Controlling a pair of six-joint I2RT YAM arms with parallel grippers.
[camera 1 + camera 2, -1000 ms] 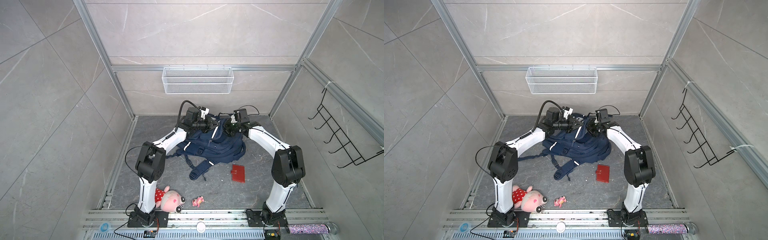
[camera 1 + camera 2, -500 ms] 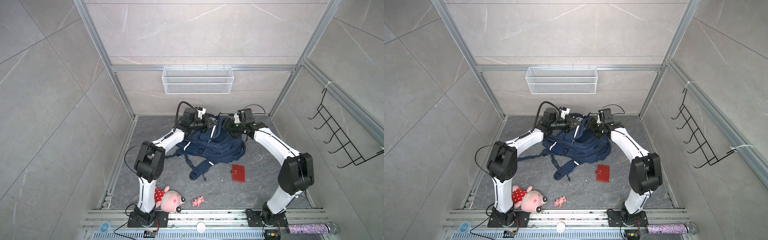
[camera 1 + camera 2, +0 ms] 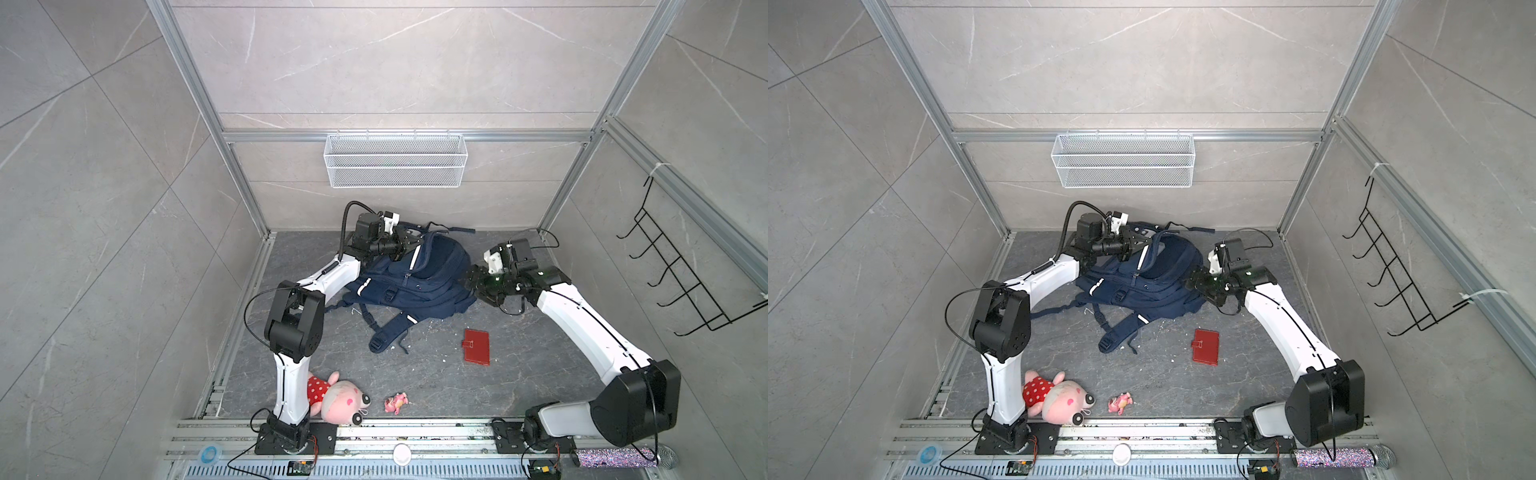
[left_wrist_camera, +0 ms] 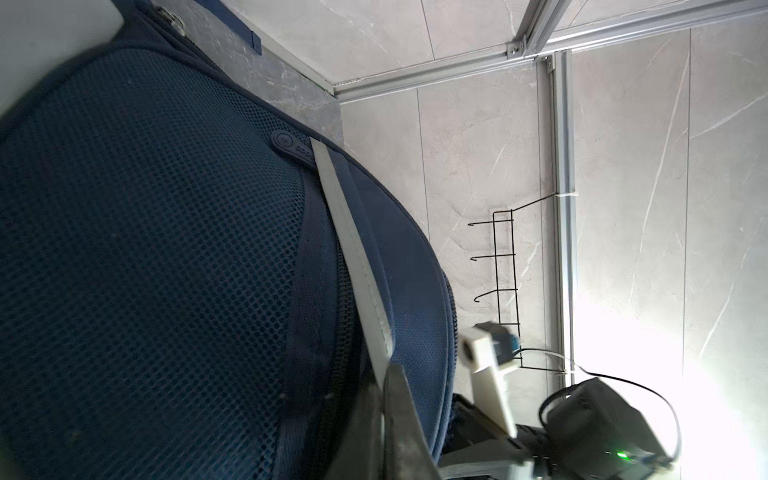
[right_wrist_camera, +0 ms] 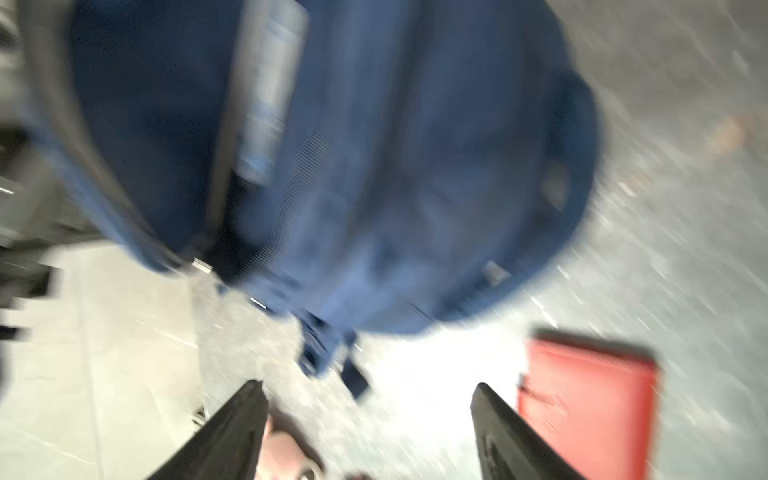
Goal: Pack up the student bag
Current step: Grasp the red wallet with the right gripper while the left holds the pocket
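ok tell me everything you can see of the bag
The bag is a navy fabric backpack with white stripes, a mesh panel, zips, black buckles and padded straps. It lies slumped on the grey floor near the back, its top compartment apparently pulled open and its straps trailing forward. The left end effector is shut on its top rim beside a white stripe. The right end effector is open by its right side; contact cannot be told.
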